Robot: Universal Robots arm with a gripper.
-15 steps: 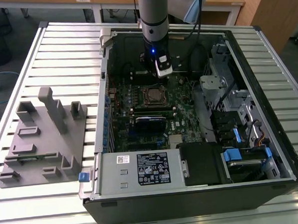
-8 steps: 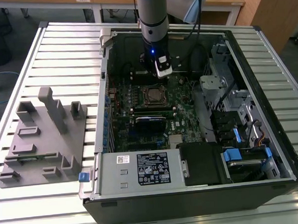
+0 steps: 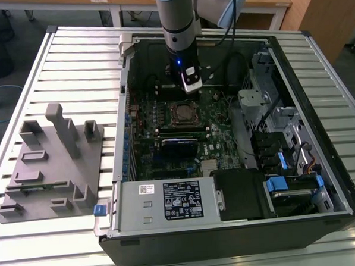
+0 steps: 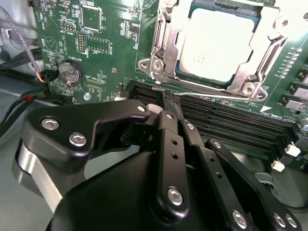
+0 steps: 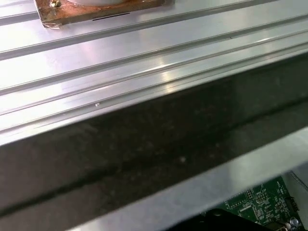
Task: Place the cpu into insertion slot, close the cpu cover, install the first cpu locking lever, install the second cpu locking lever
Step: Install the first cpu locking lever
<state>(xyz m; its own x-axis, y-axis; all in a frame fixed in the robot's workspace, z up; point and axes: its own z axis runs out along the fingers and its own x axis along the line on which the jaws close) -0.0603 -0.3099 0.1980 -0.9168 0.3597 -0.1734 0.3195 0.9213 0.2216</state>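
Cpu: the cpu [image 4: 216, 43] sat in the insertion slot [image 3: 172, 113], at the centre of the exterior view.
Cover: the cpu cover [image 4: 166, 45] lay flat over it, probably to keep it seated.
Lever: a wire lever [image 4: 211, 95] ran beside the cover.
Gripper: your gripper [image 4: 168, 102] had its fingers together, with the tips at the lever. You could not tell whether they pinched it.
Writing: the white label [image 3: 182, 200] had print too small to read.

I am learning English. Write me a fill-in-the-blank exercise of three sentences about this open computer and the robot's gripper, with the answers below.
1. The ____ lies in the insertion slot under the closed cpu cover.
2. The gripper is at the thin wire lever, beside long memory slots of ____ colour.
3. The grey fixture stands at the exterior view's ____ of the computer case.
Missing words: cpu; black; left.
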